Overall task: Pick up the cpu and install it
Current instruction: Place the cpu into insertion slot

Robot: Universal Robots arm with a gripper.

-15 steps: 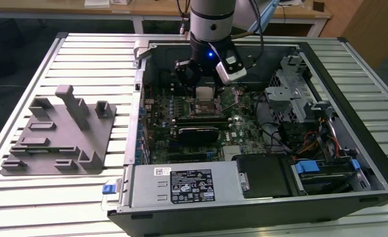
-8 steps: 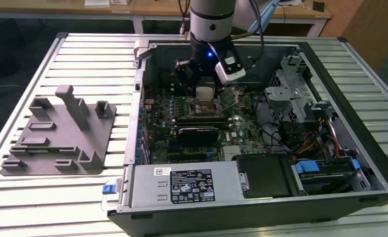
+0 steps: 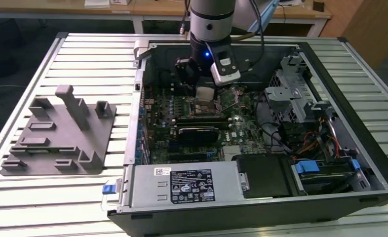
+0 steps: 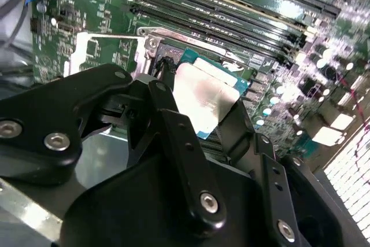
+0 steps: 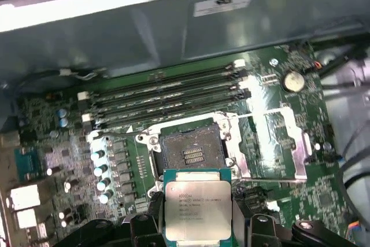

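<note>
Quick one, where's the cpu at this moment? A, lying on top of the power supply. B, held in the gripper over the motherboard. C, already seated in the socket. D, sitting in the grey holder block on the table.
B: in the first wrist view the cpu is clamped between the fingers of the gripper, and the socket on the board is bare.

Slatted table (image 3: pixel 89 59) with computer case (image 3: pixel 247 217) and grey holder block (image 3: pixel 49 143)

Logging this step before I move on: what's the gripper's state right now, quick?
Gripper: closed on the flat, square, silvery-grey metal-topped cpu, which is not yet in the open black-framed socket.
</note>
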